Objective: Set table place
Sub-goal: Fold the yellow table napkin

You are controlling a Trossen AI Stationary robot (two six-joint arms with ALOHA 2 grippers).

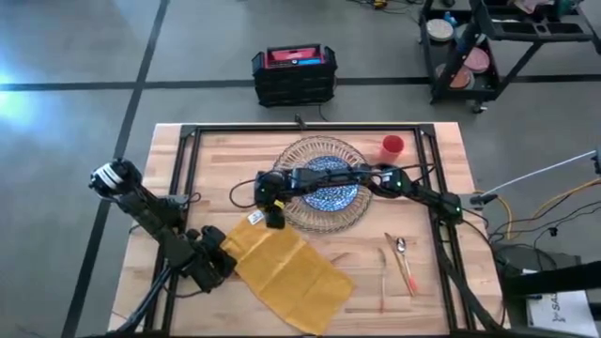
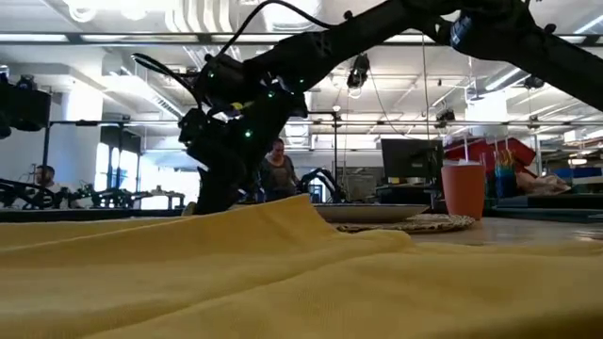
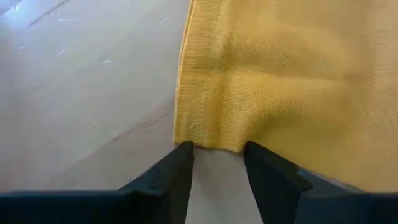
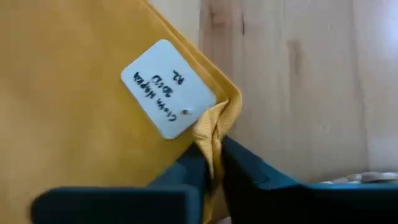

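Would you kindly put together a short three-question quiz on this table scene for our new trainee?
1. True or false: the right gripper is shut on a corner of the yellow napkin.
2. Where is the red cup? A) on the blue-patterned plate B) on the table beside the glass plate C) on the napkin
3. Fill in: the left gripper is ____ at the napkin's edge.

Key: 1 true; 2 B; 3 open
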